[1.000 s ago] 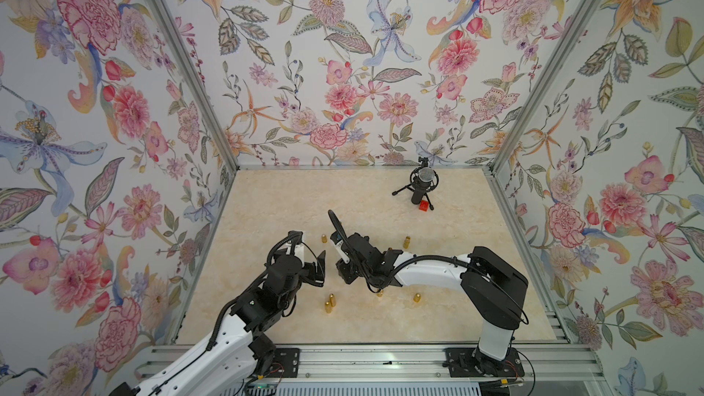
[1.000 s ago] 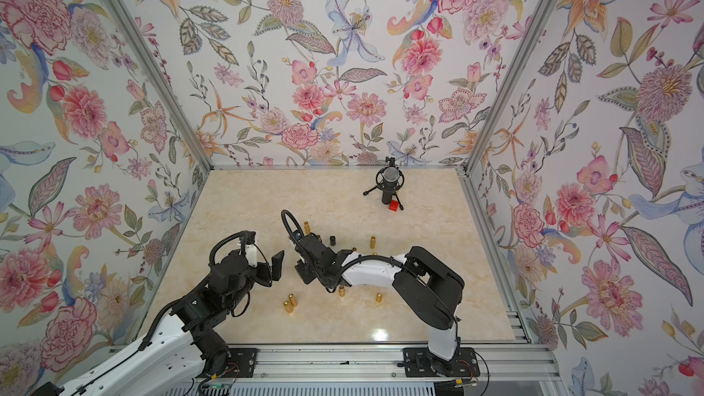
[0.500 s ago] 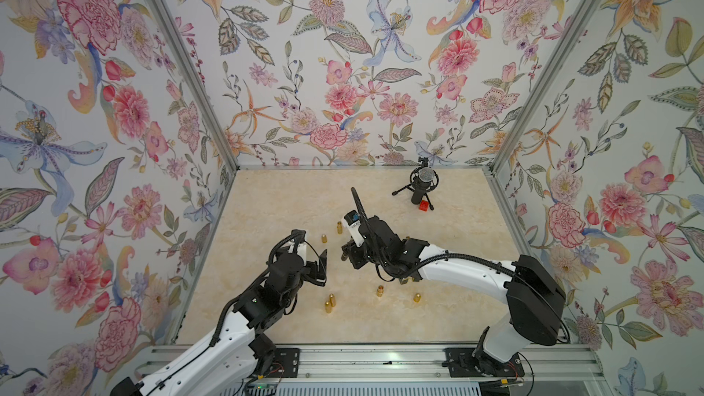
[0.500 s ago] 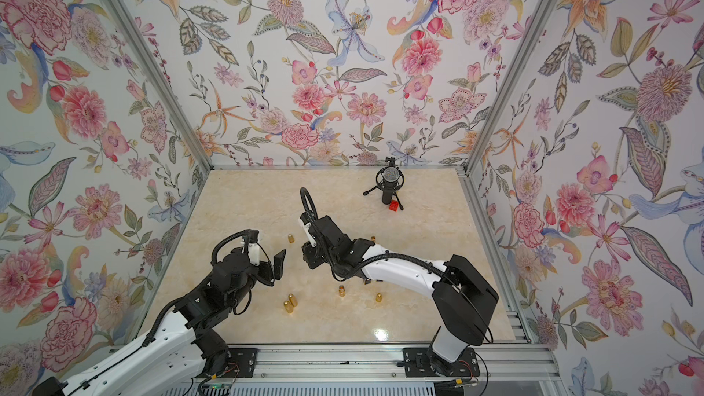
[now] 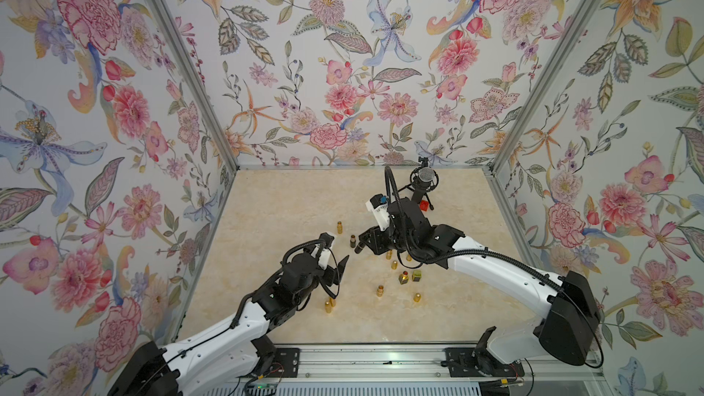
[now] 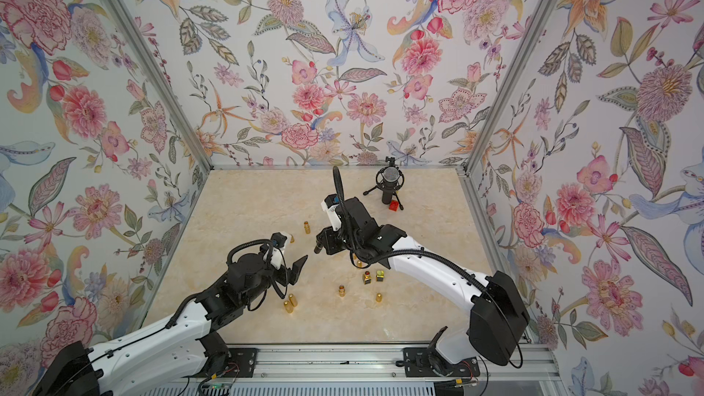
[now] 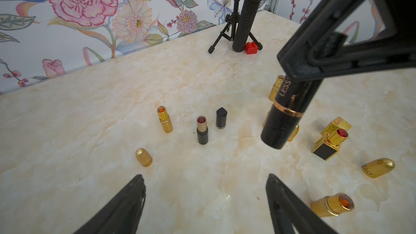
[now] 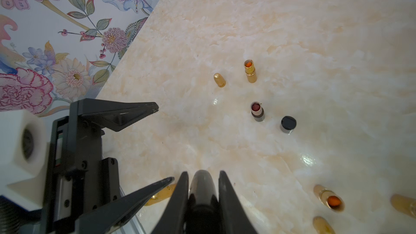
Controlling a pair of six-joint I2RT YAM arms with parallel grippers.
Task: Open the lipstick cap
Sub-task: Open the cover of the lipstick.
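The glossy black cylindrical lipstick with a gold band hangs above the cream marbled tabletop, clamped at one end in the right gripper. Its long axis slants out and down from those jaws, with the free end, probably the cap, pointing toward the left gripper. That gripper's jaws stand wide apart. The free end lies near one finger, not yet between them, so the left arm is nearer the cap.
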